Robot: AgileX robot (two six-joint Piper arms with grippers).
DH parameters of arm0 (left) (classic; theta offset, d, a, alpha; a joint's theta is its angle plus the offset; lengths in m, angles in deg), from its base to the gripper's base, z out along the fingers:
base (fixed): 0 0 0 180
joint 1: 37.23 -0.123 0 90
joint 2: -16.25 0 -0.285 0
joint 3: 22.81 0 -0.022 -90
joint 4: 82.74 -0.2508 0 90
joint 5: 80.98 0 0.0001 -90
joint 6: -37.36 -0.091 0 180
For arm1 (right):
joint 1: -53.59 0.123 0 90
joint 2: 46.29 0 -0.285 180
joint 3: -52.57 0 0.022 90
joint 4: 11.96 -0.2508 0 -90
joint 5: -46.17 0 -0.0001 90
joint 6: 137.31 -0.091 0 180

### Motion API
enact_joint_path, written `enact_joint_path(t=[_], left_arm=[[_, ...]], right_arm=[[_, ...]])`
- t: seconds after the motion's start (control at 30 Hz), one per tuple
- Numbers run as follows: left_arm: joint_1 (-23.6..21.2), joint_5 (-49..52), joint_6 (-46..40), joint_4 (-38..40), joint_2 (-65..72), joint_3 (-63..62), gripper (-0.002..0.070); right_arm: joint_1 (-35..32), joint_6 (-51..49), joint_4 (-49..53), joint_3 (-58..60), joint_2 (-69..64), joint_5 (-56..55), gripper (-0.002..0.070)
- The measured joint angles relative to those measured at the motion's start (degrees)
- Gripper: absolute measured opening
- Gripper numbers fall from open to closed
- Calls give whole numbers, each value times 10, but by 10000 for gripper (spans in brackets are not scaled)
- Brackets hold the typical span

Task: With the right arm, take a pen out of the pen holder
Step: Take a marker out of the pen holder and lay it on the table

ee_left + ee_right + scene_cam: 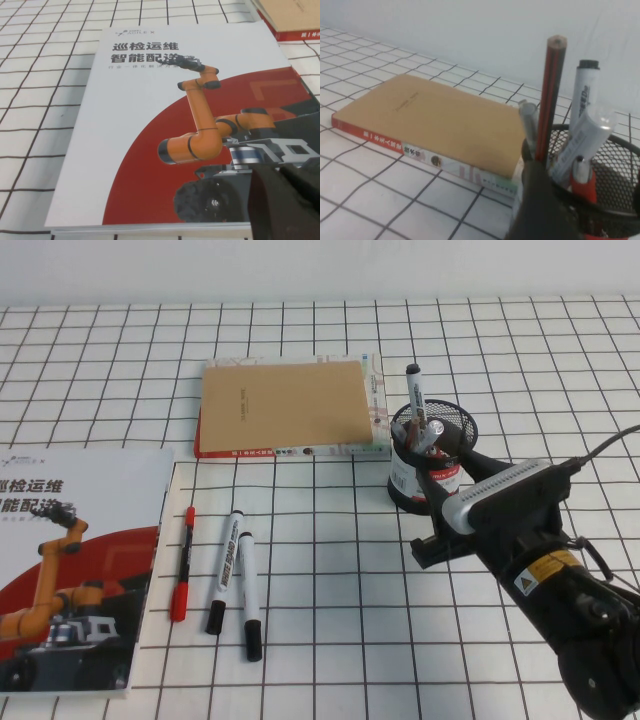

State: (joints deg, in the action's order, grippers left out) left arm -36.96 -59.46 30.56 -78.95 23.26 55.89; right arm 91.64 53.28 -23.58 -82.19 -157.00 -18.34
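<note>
Right gripper spread just beside pen holder, pens standing inside | left gripper short of booklet, grip cannot tell | counter: one red pen, two markers, one book, one booklet.

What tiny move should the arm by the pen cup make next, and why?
Probably raise the right tool a little: it sits low beside the pen holder, while the marker stands well above it. The left tool hangs short of the brochure.
</note>
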Motion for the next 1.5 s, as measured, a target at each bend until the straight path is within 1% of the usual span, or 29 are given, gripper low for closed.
enact_joint_path(t=[0.47, 0.6, 0.77, 0.87, 1.0, 1.23, 1.37, 1.5], left_arm=[[0, 0, 0, 0, 0, 0, -4], [0, 0, 0, 0, 0, 0, -4], [0, 0, 0, 0, 0, 0, -4], [0, 0, 0, 0, 0, 0, -4], [0, 0, 0, 0, 0, 0, -4], [0, 0, 0, 0, 0, 0, -4], [0, 0, 0, 0, 0, 0, -4], [0, 0, 0, 0, 0, 0, -4]], right_arm=[[-1, 0, 0, -30, -7, -4, 356], [-1, 0, 0, -53, -7, 14, 356], [-1, 36, -7, -75, -14, 41, 356], [-1, 63, -32, -80, -26, 42, 356], [-1, 71, -56, -80, -38, 44, 355], [-2, 73, -61, -81, -47, 47, 353], [-6, 74, -62, -82, -47, 47, 321], [-6, 74, -65, -82, -47, 44, 253]])
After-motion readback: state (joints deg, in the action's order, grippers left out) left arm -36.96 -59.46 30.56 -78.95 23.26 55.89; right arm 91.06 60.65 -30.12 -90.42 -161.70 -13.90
